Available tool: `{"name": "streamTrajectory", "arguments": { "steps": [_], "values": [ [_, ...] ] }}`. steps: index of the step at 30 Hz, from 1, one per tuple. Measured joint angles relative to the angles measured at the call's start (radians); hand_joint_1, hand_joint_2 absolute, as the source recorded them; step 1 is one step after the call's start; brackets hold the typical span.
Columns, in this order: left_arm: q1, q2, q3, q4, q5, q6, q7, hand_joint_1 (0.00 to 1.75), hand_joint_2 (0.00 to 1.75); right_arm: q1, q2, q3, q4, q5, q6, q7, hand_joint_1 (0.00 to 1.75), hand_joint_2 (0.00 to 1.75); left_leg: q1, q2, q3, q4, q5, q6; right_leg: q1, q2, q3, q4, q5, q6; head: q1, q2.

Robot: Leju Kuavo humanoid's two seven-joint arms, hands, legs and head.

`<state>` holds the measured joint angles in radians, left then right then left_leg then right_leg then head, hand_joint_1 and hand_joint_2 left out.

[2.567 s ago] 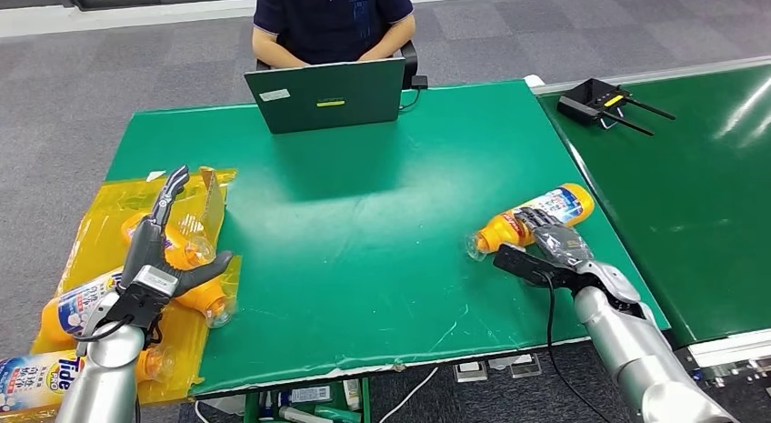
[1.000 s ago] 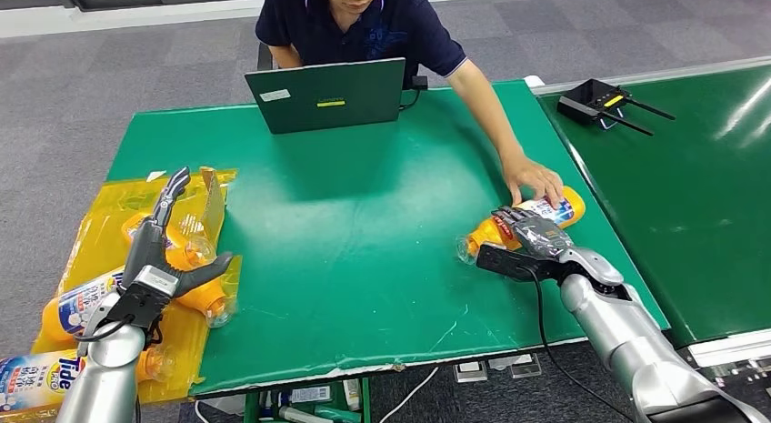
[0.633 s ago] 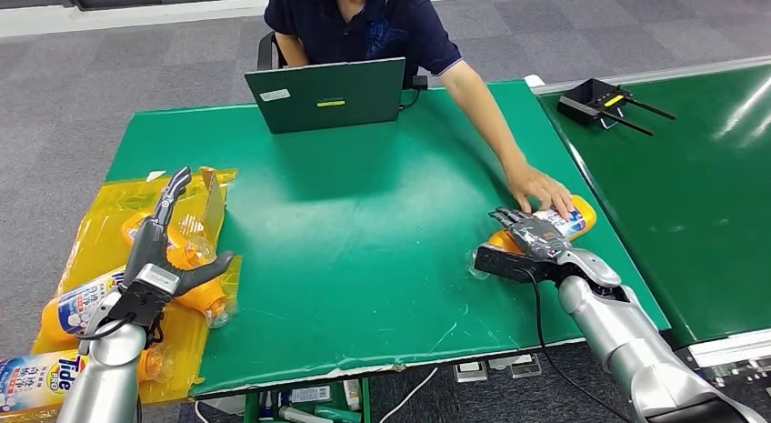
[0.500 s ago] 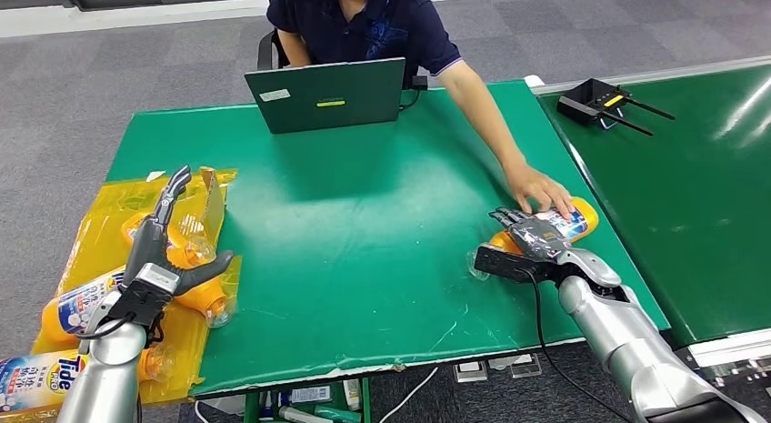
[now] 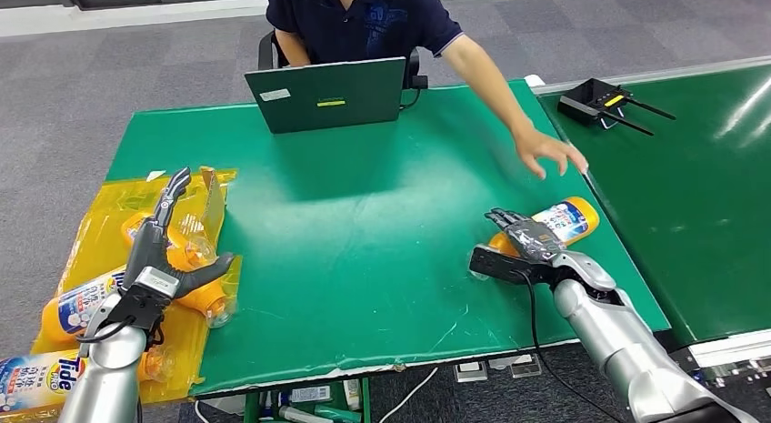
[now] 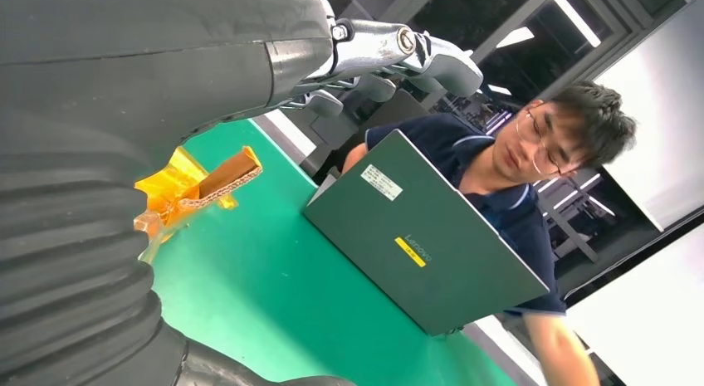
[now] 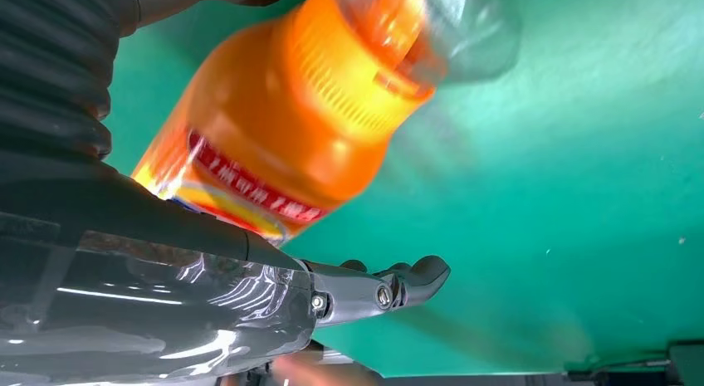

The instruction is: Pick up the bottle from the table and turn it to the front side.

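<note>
Since half a second ago: the person's hand (image 5: 549, 151) has lifted off the bottle and now hovers above the table's far right edge, well apart from it. The bottle has not shifted, and both robot hands sit where they were.

Left hand (image 5: 162, 250): raised over the yellow bag, fingers spread, thumb out to the side, holding nothing.

Yellow bag (image 5: 103, 221), flattened at the table's left edge. In and on it lie several orange bottles (image 5: 80, 305), all on their sides, at least two with blue-and-white labels; exact count unclear under the hand.

Green table (image 5: 364, 223): an open dark laptop (image 5: 325, 95) at the far edge, the person seated behind it.

Bottle (image 5: 551, 225): orange, lying on its side near the table's right edge, clear cap end toward table centre, base toward the right edge. White-and-blue label faces up; right wrist view shows a red band of print and a ribbed orange collar below the cap.

Right hand (image 5: 518, 247): laid over the bottle's neck end, fingers draped across the top, thumb low on the near side; whether it truly grips is unclear.
</note>
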<state>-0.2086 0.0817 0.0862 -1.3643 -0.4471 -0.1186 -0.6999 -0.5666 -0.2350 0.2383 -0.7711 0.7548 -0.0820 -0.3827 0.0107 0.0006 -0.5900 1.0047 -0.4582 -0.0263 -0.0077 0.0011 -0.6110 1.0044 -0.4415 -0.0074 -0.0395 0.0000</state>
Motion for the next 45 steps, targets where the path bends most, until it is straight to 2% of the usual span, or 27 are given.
{"name": "streamTrajectory", "arguments": {
  "steps": [10,37,45],
  "values": [
    [-0.001,-0.009,0.01,-0.006,0.0,-0.001,0.007,0.0,1.75,0.015,0.024,0.021,-0.024,0.002,0.028,0.075,0.0,1.75,0.0,0.0,0.0,0.0,0.0,0.0,0.0,0.0,0.0,0.0,0.0,0.0,0.0,0.0],
    [-0.001,-0.017,0.02,-0.006,0.0,-0.001,0.007,0.0,1.75,0.002,0.031,0.023,-0.021,-0.002,0.025,0.12,0.0,1.75,0.0,0.0,0.0,0.0,0.0,0.0,0.0,0.0,0.0,0.0,0.0,0.0,0.0,0.0],
    [0.002,-0.021,0.031,-0.017,0.0,0.001,0.011,0.0,1.75,-0.009,0.031,0.023,-0.012,0.009,-0.003,0.142,0.0,1.75,0.0,0.0,0.0,0.0,0.0,0.0,0.0,0.0,0.0,0.0,0.0,0.0,0.0,0.0]
  ]
}}
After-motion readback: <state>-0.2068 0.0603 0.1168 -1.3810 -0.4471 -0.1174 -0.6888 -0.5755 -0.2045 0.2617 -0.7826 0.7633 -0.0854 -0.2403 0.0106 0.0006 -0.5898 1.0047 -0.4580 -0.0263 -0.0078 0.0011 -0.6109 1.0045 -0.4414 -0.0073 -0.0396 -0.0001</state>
